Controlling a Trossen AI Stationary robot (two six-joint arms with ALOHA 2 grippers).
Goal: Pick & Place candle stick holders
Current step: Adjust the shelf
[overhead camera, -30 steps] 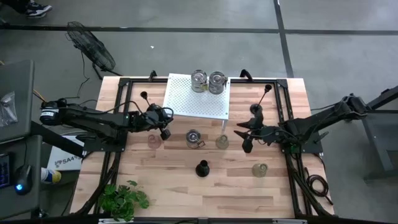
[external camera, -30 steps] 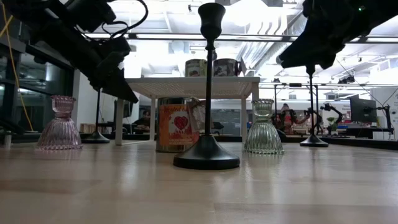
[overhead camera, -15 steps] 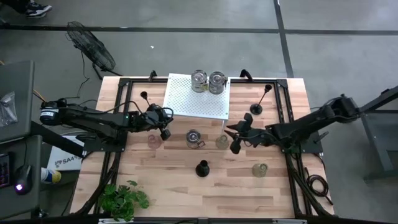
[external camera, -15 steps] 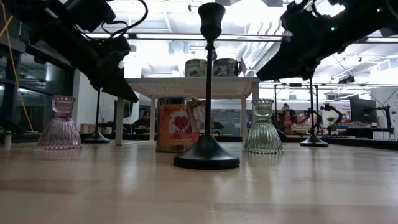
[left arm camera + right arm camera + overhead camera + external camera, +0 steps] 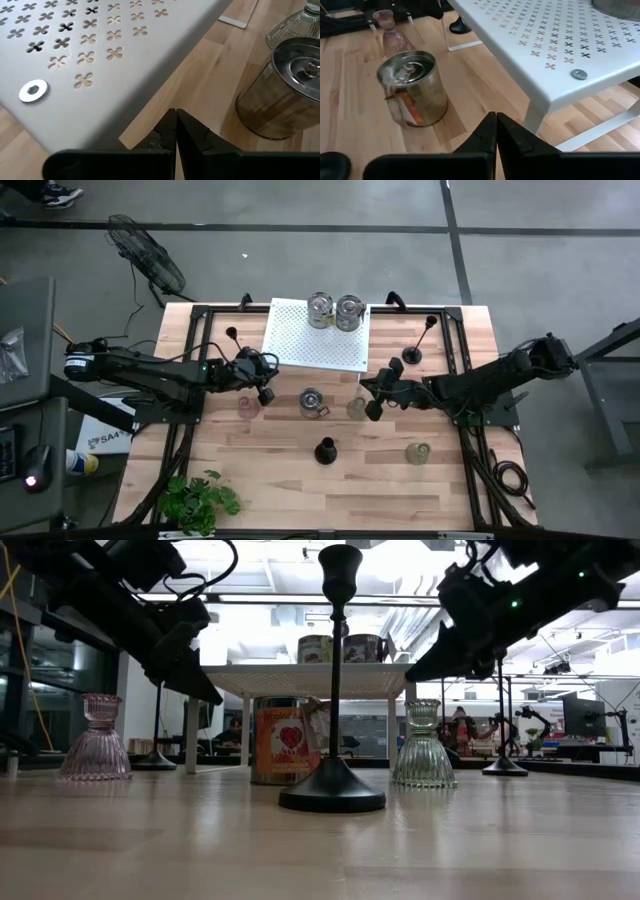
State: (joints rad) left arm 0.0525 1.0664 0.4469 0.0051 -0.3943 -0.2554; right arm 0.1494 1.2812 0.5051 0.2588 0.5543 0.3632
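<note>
With both sets of dark fingers pressed flat together and gripping nothing, spotted the right gripper [image 5: 372,406] hanging up off the table just beside the ribbed greenish glass candle holder [image 5: 357,409], close to the front edge of the white perforated metal stand [image 5: 300,345]. Saw the left gripper [image 5: 265,391] up in the air near the pink ribbed glass candle holder [image 5: 247,407]. Also noticed the tall slim black candlestick with a round base [image 5: 325,451] standing upright nearer the front, well apart from both.

Three slim black sticks [image 5: 428,330], three tins [image 5: 311,402] and three ribbed glass cups [image 5: 417,453] are counted
</note>
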